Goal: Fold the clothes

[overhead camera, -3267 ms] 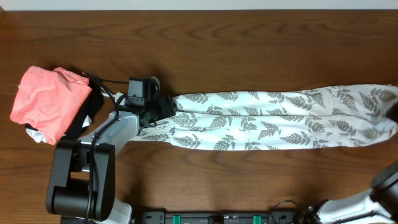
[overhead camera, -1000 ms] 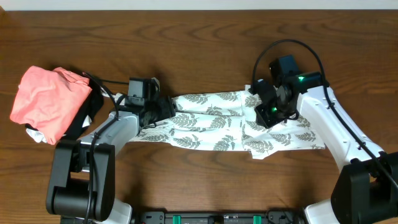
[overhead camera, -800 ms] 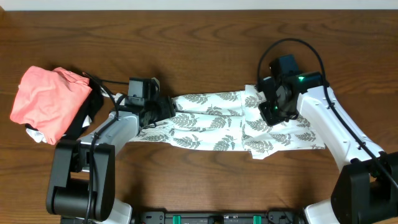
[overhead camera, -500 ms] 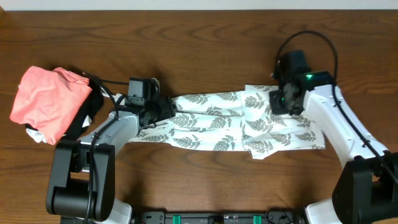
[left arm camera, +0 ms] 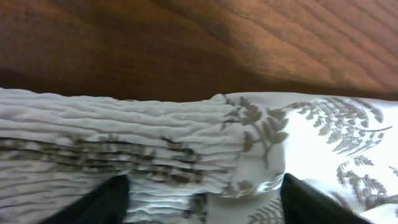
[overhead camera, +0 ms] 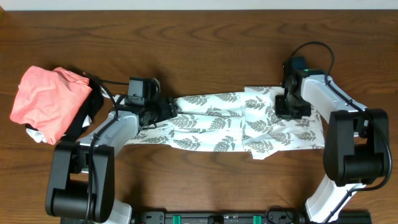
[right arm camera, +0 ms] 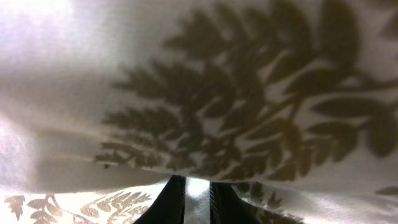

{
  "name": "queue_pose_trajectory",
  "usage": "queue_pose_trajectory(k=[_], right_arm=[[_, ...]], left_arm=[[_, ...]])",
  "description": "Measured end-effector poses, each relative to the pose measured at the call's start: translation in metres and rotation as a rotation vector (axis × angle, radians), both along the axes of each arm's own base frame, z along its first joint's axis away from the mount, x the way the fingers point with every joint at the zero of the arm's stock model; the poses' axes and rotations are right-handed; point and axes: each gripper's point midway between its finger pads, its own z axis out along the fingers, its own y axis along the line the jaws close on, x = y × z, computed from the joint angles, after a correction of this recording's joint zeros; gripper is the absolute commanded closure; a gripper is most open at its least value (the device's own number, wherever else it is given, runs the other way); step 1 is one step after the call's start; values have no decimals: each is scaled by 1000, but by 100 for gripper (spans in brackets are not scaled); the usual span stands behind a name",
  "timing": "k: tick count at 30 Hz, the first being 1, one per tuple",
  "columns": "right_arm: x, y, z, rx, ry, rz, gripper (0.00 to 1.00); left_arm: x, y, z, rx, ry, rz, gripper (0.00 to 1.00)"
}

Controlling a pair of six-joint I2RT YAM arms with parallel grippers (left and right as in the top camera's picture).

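Observation:
The clothes (overhead camera: 211, 121), white with grey fern leaves, lie across the table's middle with the right end folded back over the rest. My left gripper (overhead camera: 166, 109) is at their gathered left end. In the left wrist view the left gripper (left arm camera: 205, 199) stands open, its fingers wide apart on either side of the smocked cloth (left arm camera: 155, 143). My right gripper (overhead camera: 288, 107) is low on the folded right part. In the right wrist view the right gripper (right arm camera: 198, 186) has its fingers nearly together with a thin strip of the clothes (right arm camera: 205, 93) between them, and a cloth layer hides the tips.
A salmon-pink folded garment (overhead camera: 46, 99) lies at the far left on a black cloth (overhead camera: 87, 118). Bare wooden table (overhead camera: 205, 50) runs behind the clothes, and the arm bases stand at the front edge.
The right gripper has moved right and back from the fold's left edge onto the folded part. The left gripper's jaws have widened. The clothes have stayed put over the last second.

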Motion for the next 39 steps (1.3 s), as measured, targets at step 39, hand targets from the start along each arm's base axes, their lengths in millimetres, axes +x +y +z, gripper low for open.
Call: queue_pose_trajectory(k=[39], right_arm=[[1, -61, -2, 37, 0, -181, 89]], left_arm=[[-20, 94, 22, 265, 20, 198, 2]])
